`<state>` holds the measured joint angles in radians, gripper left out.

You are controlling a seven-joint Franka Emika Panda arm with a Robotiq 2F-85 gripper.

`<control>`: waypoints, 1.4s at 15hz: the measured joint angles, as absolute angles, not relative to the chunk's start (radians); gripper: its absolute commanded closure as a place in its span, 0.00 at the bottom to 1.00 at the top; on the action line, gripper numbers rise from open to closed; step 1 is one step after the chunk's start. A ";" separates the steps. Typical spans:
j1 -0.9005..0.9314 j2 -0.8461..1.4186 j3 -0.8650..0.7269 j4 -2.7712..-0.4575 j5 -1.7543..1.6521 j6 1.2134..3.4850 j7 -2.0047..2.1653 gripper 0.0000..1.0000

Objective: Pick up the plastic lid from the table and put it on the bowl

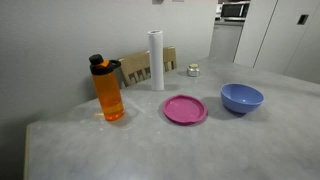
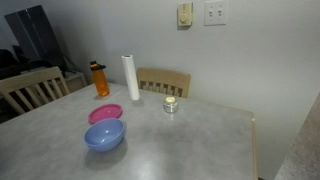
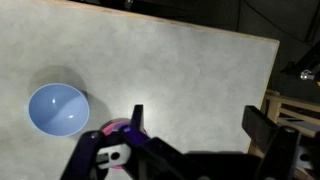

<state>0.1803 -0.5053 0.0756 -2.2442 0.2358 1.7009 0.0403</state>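
Observation:
The magenta-pink plastic lid [image 1: 185, 109] lies flat on the grey table [image 1: 150, 150], next to the periwinkle-blue bowl [image 1: 242, 98]. Both exterior views show them: lid [image 2: 105, 113], bowl [image 2: 104, 135], table [image 2: 190, 145]. The arm is in neither exterior view. In the wrist view my gripper [image 3: 200, 125] is open and empty, high above the table [image 3: 180, 60]. The bowl [image 3: 55, 110] is at the left. A sliver of the lid [image 3: 118, 127] shows by the left finger; the rest is hidden behind the gripper body.
An orange bottle with a black cap [image 1: 108, 90] [image 2: 99, 80], an upright white paper roll [image 1: 156, 60] [image 2: 130, 77] and a small metal tin [image 1: 193, 70] [image 2: 170, 104] stand at the table's back. Wooden chairs [image 2: 163, 80] [image 2: 25, 90] stand by the table edges.

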 measured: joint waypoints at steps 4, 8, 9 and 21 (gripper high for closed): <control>0.177 -0.503 0.076 -2.244 0.234 1.702 0.034 0.00; 0.167 -0.444 0.058 -2.229 0.232 1.714 -0.044 0.00; 0.164 -0.413 0.049 -2.219 0.232 1.726 -0.081 0.00; 0.154 0.222 0.053 -1.827 0.304 1.888 -0.047 0.00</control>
<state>0.1538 0.2224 0.0530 -1.8273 0.3041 1.8877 -0.0469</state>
